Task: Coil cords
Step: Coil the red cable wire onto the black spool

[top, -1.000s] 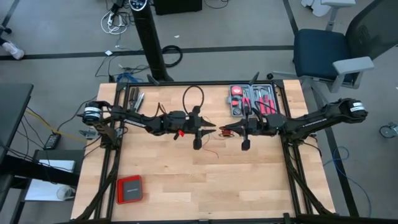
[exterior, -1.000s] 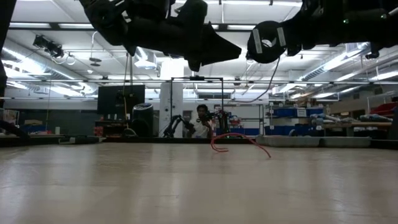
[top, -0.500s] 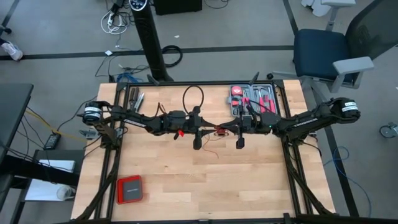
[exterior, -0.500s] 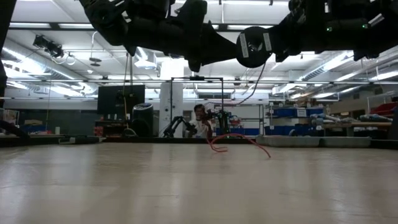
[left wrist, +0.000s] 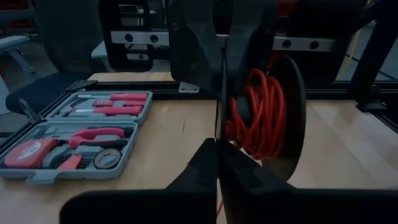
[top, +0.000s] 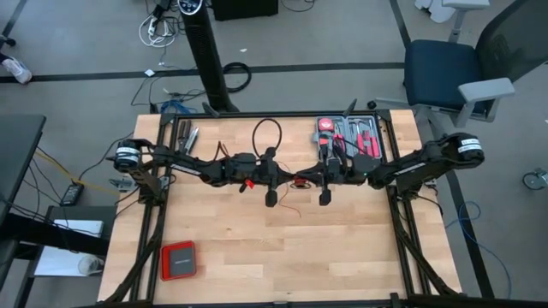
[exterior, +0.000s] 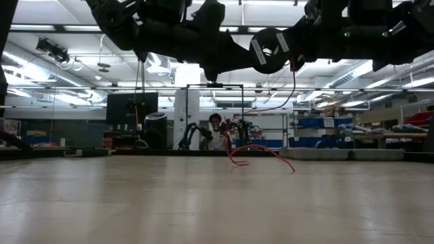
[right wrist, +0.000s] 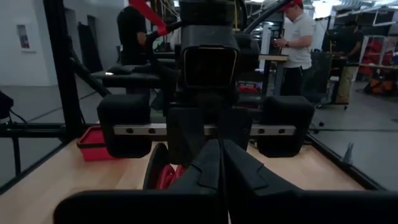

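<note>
The cords are one thin red cord, mostly wound into a small coil [left wrist: 258,118] against a black round disc [exterior: 268,49]. The coil hangs above mid-table [top: 300,181], and a loose end lies on the wood [exterior: 261,150]. My left gripper [left wrist: 217,144] and my right gripper [right wrist: 221,144] are both shut and level. They meet tip to tip above the table, with the coil just to their near side [right wrist: 168,178]. My right gripper carries the red coil and disc clear of the table, coming level from the table's right. Its own fingers hide which part they are on. A strand [exterior: 293,71] hangs slack from it toward the table. My left gripper's shut fingertips [left wrist: 205,155] stand beside the coil; I cannot tell whether they touch it.
A grey tool tray [top: 347,137] lies at the far right, close behind the grippers. A flat red box [top: 178,259] sits near the front left. A black cable loop [top: 265,133] stands up from my left gripper. People stand in the room beyond the table [right wrist: 298,43].
My right gripper has moved toward the table's left and slightly down, bringing the red coil and disc up to the left gripper's tips. The loose cord end on the table has stayed where it was.
</note>
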You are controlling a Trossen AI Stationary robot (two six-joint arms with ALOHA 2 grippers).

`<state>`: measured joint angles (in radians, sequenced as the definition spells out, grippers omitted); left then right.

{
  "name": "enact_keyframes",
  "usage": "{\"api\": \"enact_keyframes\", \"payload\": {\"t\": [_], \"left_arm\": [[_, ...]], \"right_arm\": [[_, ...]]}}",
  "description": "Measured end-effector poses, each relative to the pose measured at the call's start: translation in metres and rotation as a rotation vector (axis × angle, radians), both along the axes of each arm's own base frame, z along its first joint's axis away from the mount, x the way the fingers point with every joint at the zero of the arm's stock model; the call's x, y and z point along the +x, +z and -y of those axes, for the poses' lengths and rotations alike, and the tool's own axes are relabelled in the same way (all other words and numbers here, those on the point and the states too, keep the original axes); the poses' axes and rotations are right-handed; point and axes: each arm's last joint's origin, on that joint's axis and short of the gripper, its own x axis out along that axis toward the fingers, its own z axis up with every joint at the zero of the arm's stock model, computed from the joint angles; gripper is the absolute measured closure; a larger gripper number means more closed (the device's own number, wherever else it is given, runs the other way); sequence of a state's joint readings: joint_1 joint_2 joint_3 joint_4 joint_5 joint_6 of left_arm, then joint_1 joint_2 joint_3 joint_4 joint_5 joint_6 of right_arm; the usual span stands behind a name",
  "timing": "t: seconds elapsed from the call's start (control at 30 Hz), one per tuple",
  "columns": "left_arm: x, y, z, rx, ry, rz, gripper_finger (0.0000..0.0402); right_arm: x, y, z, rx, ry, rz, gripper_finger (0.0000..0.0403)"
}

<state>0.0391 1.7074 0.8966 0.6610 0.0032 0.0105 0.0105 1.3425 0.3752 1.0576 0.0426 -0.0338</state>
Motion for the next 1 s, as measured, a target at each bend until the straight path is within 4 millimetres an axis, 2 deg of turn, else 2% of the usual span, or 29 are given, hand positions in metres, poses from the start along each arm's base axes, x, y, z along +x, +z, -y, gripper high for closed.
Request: {"api": "enact_keyframes", "payload": {"t": [0.2, 0.53, 0.73, 0.87, 1.0], "left_arm": [[0.001, -0.001, 0.000, -0.001, 0.010, -0.016, 0.0399], [0.000, -0.003, -0.002, 0.004, 0.046, -0.043, 0.0401], [-0.005, 0.007, -0.006, 0.040, 0.187, -0.022, 0.0401], [-0.010, 0.018, -0.010, 0.088, 0.335, 0.014, 0.0401], [-0.012, 0.028, -0.012, 0.125, 0.415, 0.080, 0.0401]], "right_arm": [[-0.004, 0.006, 0.000, -0.006, -0.004, 0.011, 0.0371], [-0.030, 0.028, 0.006, -0.008, -0.131, -0.043, 0.0361], [-0.049, 0.023, 0.008, 0.030, -0.398, -0.202, 0.0372], [-0.055, 0.014, 0.007, 0.072, -0.547, -0.282, 0.0381], [-0.053, 0.008, 0.005, 0.080, -0.566, -0.314, 0.0386]]}}
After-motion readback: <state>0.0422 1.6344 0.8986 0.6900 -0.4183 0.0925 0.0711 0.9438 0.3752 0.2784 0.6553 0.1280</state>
